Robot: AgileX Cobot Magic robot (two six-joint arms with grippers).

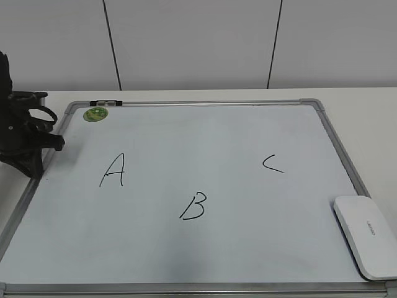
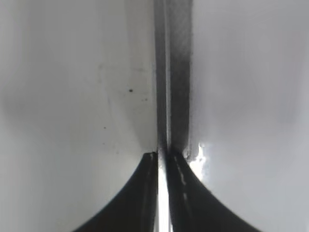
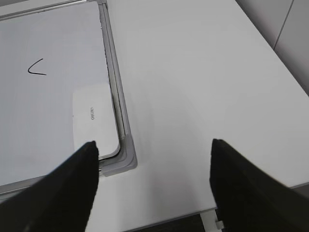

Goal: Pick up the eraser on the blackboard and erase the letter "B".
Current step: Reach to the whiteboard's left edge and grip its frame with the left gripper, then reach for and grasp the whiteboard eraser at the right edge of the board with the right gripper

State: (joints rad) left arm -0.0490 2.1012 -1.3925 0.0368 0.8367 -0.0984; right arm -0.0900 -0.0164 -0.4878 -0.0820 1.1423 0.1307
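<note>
The blackboard is a white board with a silver frame, lying flat on the table. The letter "B" is drawn in black at its front middle, between an "A" and a "C". The white eraser lies on the board's front right corner; it also shows in the right wrist view. My left gripper is shut and empty, low over the board's left frame edge. My right gripper is open and empty, above the table beside the board's corner, out of the exterior view.
A round green magnet and a black clip sit at the board's far left corner. The left arm stands at the board's left edge. White table stretches right of the board, its front edge near my right gripper.
</note>
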